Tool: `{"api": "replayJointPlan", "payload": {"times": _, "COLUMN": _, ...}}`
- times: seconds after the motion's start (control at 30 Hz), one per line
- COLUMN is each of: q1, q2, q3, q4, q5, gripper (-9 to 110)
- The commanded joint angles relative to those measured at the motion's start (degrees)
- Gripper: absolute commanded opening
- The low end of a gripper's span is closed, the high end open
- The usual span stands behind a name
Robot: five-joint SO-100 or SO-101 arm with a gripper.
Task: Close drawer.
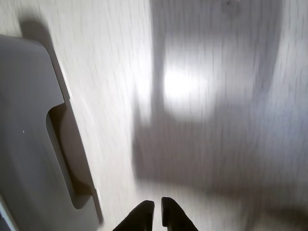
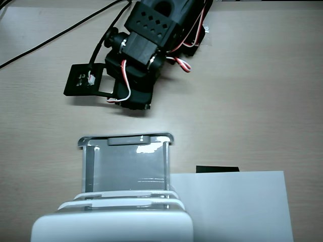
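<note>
The drawer (image 2: 124,139) is a translucent grey tray with a pale rim. It stands pulled out from the white mini cabinet (image 2: 111,224) toward the arm in the fixed view. In the wrist view the drawer's front lip (image 1: 29,144) fills the left side, with its dark slot handle (image 1: 67,154). My gripper (image 1: 157,214) shows as two black fingertips at the bottom edge, shut with only a thin gap and holding nothing. It sits to the right of the handle, apart from it, over bare table. The black arm (image 2: 146,50) hovers beyond the drawer front, and its fingertips are hidden there.
A flat white paper sheet (image 2: 237,201) lies to the right of the cabinet, with a small black strip (image 2: 217,169) at its far edge. A black camera plate (image 2: 83,80) and cables (image 2: 50,35) lie to the left of the arm. The table is pale wood.
</note>
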Motion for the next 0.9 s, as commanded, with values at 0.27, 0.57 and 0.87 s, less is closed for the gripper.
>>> {"api": "replayJointPlan", "payload": {"times": 0.27, "q1": -2.02, "q2": 1.67, "q3": -3.87, "q4": 0.79, "q5": 3.87, "gripper": 0}}
{"api": "replayJointPlan", "payload": {"times": 0.57, "q1": -2.02, "q2": 2.20, "q3": -3.60, "q4": 1.05, "q5": 3.34, "gripper": 0}}
{"api": "replayJointPlan", "payload": {"times": 0.87, "q1": -1.49, "q2": 2.55, "q3": -3.60, "q4": 1.14, "q5": 2.81, "gripper": 0}}
